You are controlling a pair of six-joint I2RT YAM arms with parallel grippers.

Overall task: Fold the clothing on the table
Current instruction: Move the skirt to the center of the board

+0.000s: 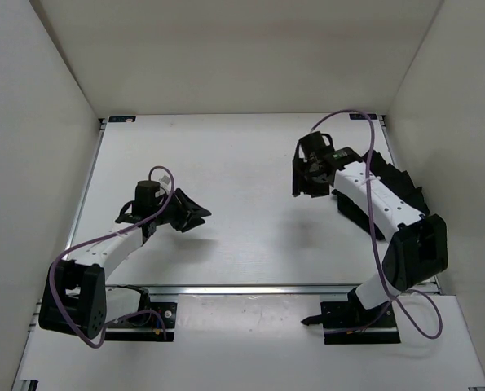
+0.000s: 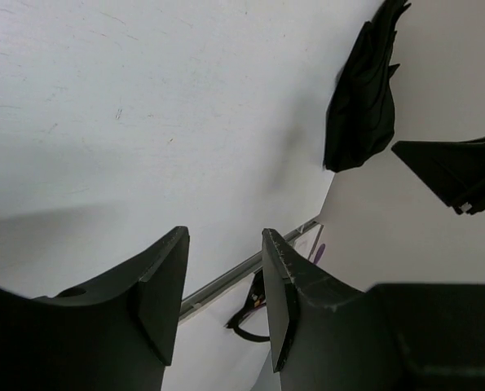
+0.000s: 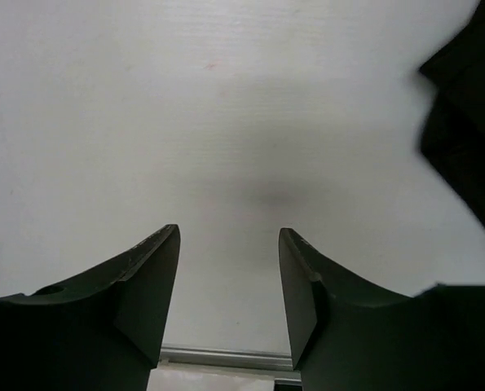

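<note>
The left pincer (image 1: 195,216) is open wide and holds nothing. Between its two fingers (image 2: 165,285) you can see white table (image 1: 242,163), a bit of metal rail and a black cable. The table looks smooth and flat there, with a few tiny marks and a soft grey shadow. A bit past the fingertips runs a thin metal rail (image 2: 242,275) at the table's edge. Far off from this pincer, on the other side of the table, lies the clothing (image 2: 360,90). It is a dark, crumpled heap right by the white wall.

The right pincer (image 1: 307,186) is open wide too, and it is empty. It points down at the table (you can see its shadow as a faint grey spot in the wrist view). Nothing sits between its fingers (image 3: 148,281). Just to one side of it, a bit of the black clothing (image 3: 470,147) shows at the edge of the wrist view. From above, the clothing (image 1: 409,195) lies behind this pincer, under the white arm (image 1: 372,195) and close to the right wall. It is bunched up, and I cannot see any neat fold.

White walls (image 1: 226,49) stand all around the table. A metal rail (image 1: 266,287) runs along the near side, and purple cables (image 1: 372,142) loop over the arms.
</note>
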